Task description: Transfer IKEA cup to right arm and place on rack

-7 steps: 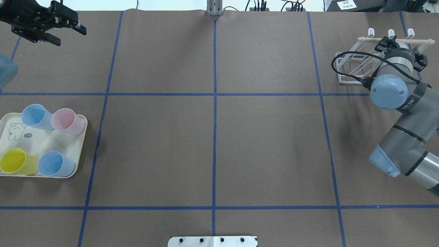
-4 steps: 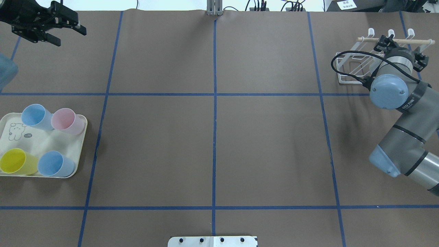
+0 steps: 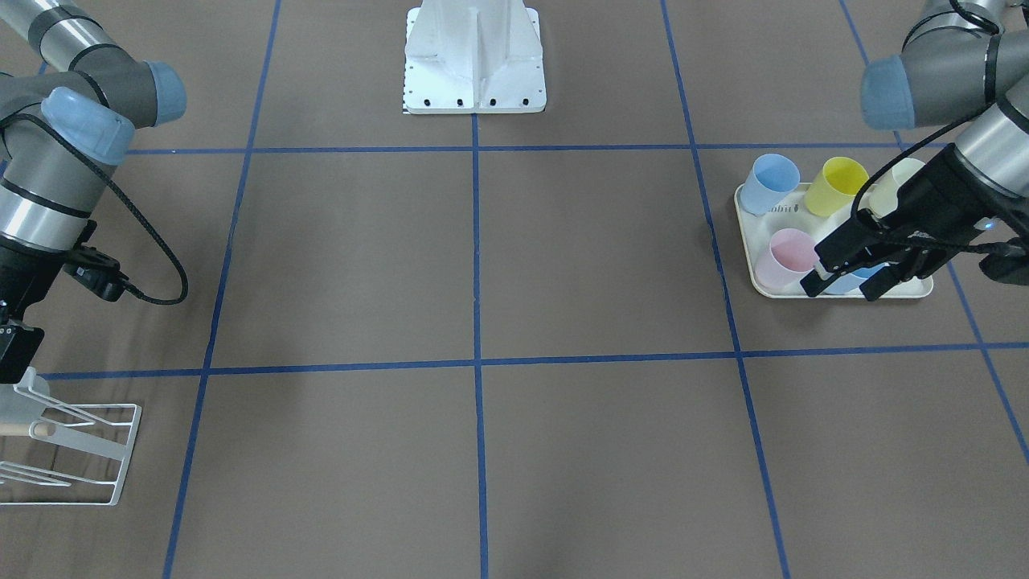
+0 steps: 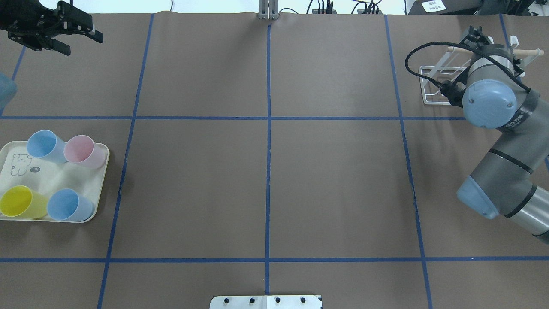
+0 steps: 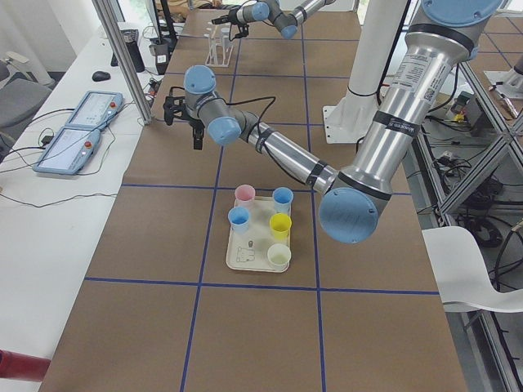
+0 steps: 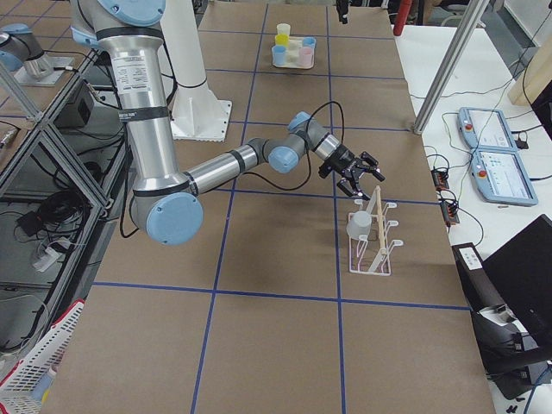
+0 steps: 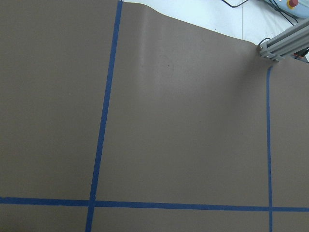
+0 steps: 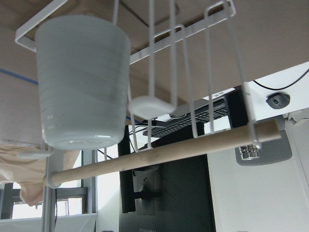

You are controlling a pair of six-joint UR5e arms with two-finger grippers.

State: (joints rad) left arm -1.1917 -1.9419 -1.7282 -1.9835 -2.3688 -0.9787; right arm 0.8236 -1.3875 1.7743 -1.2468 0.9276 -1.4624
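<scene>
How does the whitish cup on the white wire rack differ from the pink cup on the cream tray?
Colour: the whitish cup is off-white, the pink cup pink. Pose: the whitish cup sits mouth-down on the white wire rack; the pink cup stands mouth-up on the cream tray. Both are plain tapered cups.

We list the left arm (image 5: 286,159) stretched far forward, left gripper (image 3: 842,288) held aloft, jaws apart, empty. We list the right arm (image 4: 506,171) bent at the elbow, right gripper (image 6: 369,185) tilted downward, jaws apart, empty.
</scene>
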